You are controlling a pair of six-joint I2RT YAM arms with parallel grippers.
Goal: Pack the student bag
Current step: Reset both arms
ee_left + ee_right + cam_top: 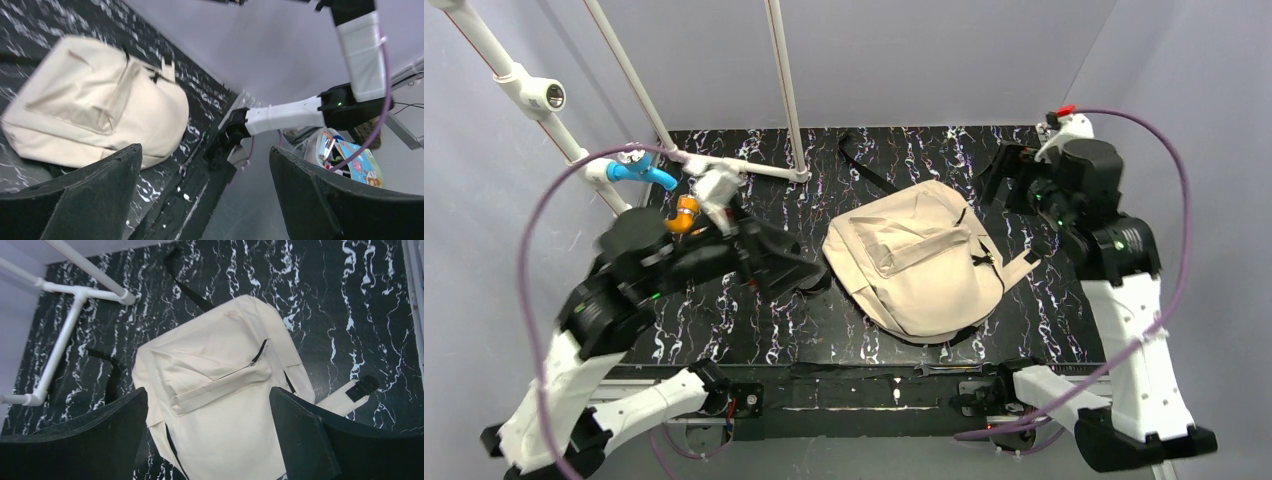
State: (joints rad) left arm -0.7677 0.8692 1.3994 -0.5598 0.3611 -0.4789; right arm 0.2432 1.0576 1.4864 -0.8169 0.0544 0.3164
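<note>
The student bag [919,262] is the only container on the table. It lies flat with its front pocket facing up, and what is inside cannot be seen. It sits between the two claws. It is just beside the tip of the left claw [804,272], on the side toward the other arm. The right claw [1006,172] hangs above the table by the bag's far right side.

Both claws stand wide with nothing between them (the left one is blurred from above, but its own camera shows the gap plainly). From the right wrist, the bag fills the space between the two dark fingers [95,440].

Behind the left claw stands a white pipe frame [724,165]. A blue fitting [646,175] and an orange fitting [684,218] sit close against that arm, and a purple cable [534,250] loops around it. Past one finger of the left claw, off the table edge, a colourful printed thing [357,165] shows, too blurred to name.

The bag is creased beige fabric, rounded at the end nearer the arm bases. A black zipper pull [261,349] lies at the pocket's end. A black webbing strap [864,165] trails from the bag's far end across the black marbled table [1044,310]. A beige strap [340,400] with a black buckle sticks out beside one finger of the right claw.
</note>
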